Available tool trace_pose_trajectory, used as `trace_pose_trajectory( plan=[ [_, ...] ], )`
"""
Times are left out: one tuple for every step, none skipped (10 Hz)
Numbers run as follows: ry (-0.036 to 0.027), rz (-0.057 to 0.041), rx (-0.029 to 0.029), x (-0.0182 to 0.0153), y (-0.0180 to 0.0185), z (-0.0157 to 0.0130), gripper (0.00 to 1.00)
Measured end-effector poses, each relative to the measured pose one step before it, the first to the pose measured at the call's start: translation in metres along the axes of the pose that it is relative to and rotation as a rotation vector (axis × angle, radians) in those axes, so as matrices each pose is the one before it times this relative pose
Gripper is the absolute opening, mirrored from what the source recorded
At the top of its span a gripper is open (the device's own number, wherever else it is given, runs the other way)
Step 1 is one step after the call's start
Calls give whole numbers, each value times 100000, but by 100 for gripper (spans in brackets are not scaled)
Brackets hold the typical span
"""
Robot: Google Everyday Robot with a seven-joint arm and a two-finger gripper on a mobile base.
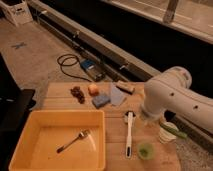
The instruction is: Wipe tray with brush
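The tray [56,116] is a large shallow yellow-orange bin at the lower left of the wooden table. A metal fork [72,141] lies inside it. The brush [129,133] lies flat on the table just right of the tray, white handle pointing toward me, dark head at the far end. My white arm [172,97] reaches in from the right. My gripper [145,118] is at its lower end, to the right of the brush's head and well above the table. The arm's bulk hides most of it.
On the table behind the tray are a dark clump [76,93], an orange piece [93,89], a blue sponge [101,100], a grey cloth [118,95] and a brown block [125,87]. A white cup holding a green-handled tool [170,131] and a small green cup [145,150] stand at the right.
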Motion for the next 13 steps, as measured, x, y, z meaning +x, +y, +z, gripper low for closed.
trace_pose_trajectory(
  plan=[
    [893,427,146,-307,690,1692,78],
    [865,614,-54,-434,797,2003,78],
    [1288,1341,-676,-548,826,2303,78],
    [1330,1844,-333,-315,291,1694,78],
    [1087,2169,-500,-337,211,1420,78],
    [688,1830,-192,-342,106,929,78],
    [806,2004,-257,-323,203,1007,78],
    [604,1889,322,-90,151,1165,78],
    [887,1373,1189,125,135,1159,78],
    [371,1408,931,-96,395,1424,78],
    [336,1375,762,163,-17,971,78],
    [66,563,-12,102,-25,163,78],
    [26,-41,-89,-20,49,-6,78]
  ],
)
